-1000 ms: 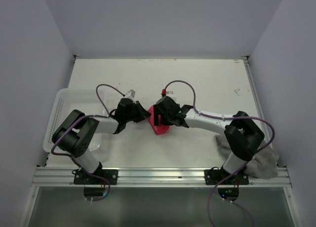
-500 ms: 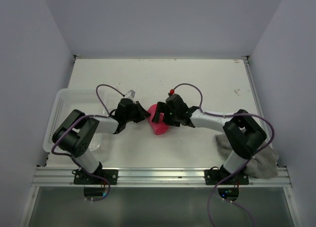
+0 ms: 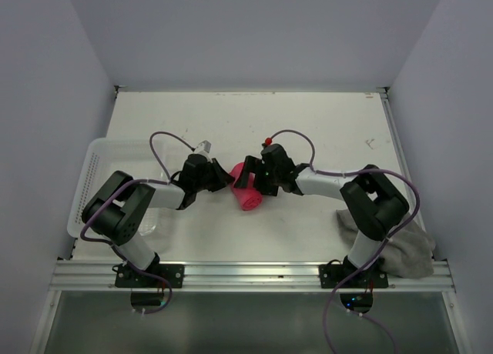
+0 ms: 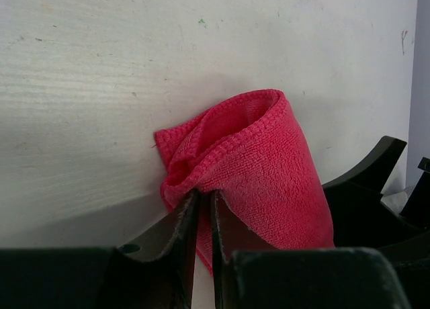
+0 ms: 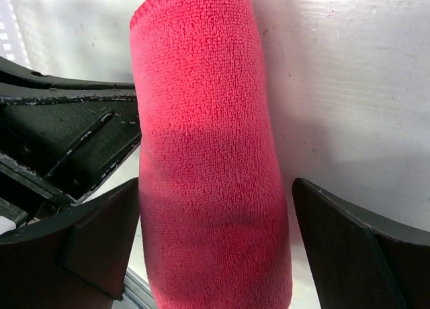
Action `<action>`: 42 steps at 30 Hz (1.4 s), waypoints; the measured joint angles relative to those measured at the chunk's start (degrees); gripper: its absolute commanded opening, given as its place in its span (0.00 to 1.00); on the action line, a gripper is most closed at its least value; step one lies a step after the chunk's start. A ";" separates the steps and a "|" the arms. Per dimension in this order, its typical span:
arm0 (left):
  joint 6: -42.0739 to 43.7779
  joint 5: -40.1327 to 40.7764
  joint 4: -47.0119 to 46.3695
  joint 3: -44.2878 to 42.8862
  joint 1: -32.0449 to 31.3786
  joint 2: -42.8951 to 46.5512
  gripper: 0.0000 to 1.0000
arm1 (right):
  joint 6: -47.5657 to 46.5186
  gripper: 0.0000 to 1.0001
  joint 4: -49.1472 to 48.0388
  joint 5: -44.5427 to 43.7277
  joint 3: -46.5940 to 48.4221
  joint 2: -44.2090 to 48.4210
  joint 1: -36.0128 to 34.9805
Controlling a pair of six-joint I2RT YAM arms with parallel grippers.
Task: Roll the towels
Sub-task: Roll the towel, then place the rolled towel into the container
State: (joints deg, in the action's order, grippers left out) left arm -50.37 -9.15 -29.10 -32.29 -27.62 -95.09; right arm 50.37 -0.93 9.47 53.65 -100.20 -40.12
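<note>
1. Comparing with a second ago: your right claw has spread a little wider astride the pink towel. The cloth now lies as a tight roll at the middle of the worktop.
2. Judgement: the pink roll looks essentially finished. The grey towel, crumpled at the near right corner, is not yet rolled.
3. Right claw: spread wide, one finger either side of the roll with gaps showing, holding nothing.
4. Left claw: nearly pressed together, pinching a fold at the roll's end.

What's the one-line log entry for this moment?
left hand: shut on pink towel | right hand: open, astride it | grey towel: crumpled by right arm base
</note>
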 measured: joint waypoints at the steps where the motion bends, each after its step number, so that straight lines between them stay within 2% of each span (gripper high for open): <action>1: 0.04 0.02 -0.07 0.04 0.00 0.02 0.16 | 0.02 0.94 -0.28 0.44 0.04 -0.26 0.04; 5: 0.17 0.09 -0.07 0.07 0.02 0.02 0.16 | -0.20 0.77 -1.20 1.16 0.44 -1.29 0.17; 7: 0.22 0.13 -0.07 0.07 0.02 0.07 0.16 | -0.46 0.72 -1.42 1.16 0.44 -1.62 0.17; 13: 0.44 0.17 0.00 0.09 0.02 0.07 0.15 | -2.34 0.63 -0.98 -0.39 0.33 -1.68 -0.66; 18: 0.46 0.24 0.02 0.35 0.02 0.17 0.15 | -4.90 0.58 0.83 -5.51 1.40 -1.77 -3.87; 23: 0.50 0.44 1.16 0.37 0.02 0.81 0.15 | -7.30 0.31 4.59 -12.09 3.76 -1.86 -7.58; 25: 0.70 0.68 2.21 0.37 0.02 1.38 0.15 | -7.91 0.25 5.38 -13.57 4.22 -1.86 -8.28; 26: 1.03 0.96 3.26 0.28 0.02 1.79 0.16 | -8.02 0.17 5.66 -14.08 4.35 -1.86 -8.46; 29: 2.21 2.43 7.89 -0.11 0.09 3.52 0.16 | -8.39 0.07 6.34 -14.71 4.68 -1.81 -8.74; 34: 5.05 5.66 16.98 -2.82 0.24 11.41 0.19 | -9.51 0.02 9.16 -14.97 5.75 -1.38 -9.07; 39: 9.62 10.14 25.31 -11.26 0.37 23.02 0.23 | -11.10 0.00 15.32 -15.74 8.94 -0.81 -9.57; 42: 13.77 14.73 30.45 -15.69 0.63 31.08 0.24 | -12.44 0.00 20.17 -16.11 13.92 -0.81 -10.14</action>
State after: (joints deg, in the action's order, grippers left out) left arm -36.60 5.58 1.34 -47.99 -26.98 -64.01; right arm 37.93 19.25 -6.63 67.57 -101.01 -50.26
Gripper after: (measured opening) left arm 0.231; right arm 0.353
